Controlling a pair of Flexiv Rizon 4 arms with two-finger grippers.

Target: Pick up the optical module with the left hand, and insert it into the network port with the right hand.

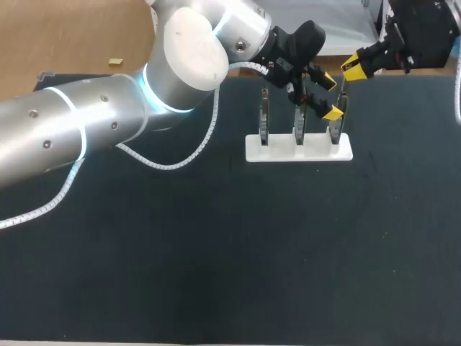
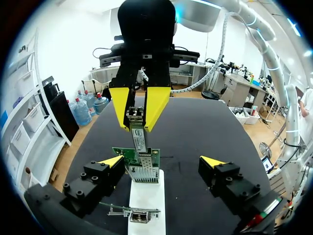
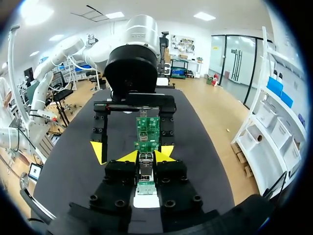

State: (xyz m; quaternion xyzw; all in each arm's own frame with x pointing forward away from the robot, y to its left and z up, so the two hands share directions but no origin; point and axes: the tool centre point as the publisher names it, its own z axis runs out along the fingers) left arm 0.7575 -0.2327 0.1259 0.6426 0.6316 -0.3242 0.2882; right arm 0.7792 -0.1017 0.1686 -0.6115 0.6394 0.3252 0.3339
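The optical module [image 2: 138, 132] is a slim silver bar, pinched at its upper end between the yellow tips of the right gripper [image 2: 138, 111], which is clamped on it from two sides. Its long axis stands close to upright with a slight tilt, and its nose points down at the network port [image 2: 145, 172], the metal cage on the green network card [image 2: 126, 155]. The module's lower end meets the card's upper edge just above the cage. Whether it has entered the port I cannot tell.

The card stands on edge at the right end of a white holder [image 1: 277, 153], in a row with a second card [image 1: 299, 124] and a third card [image 1: 263, 117]. The left gripper [image 2: 162, 162] has its fingers spread wide, one on each side of the green card, touching neither the card nor the module. The holder sits on the black table [image 1: 216, 252].
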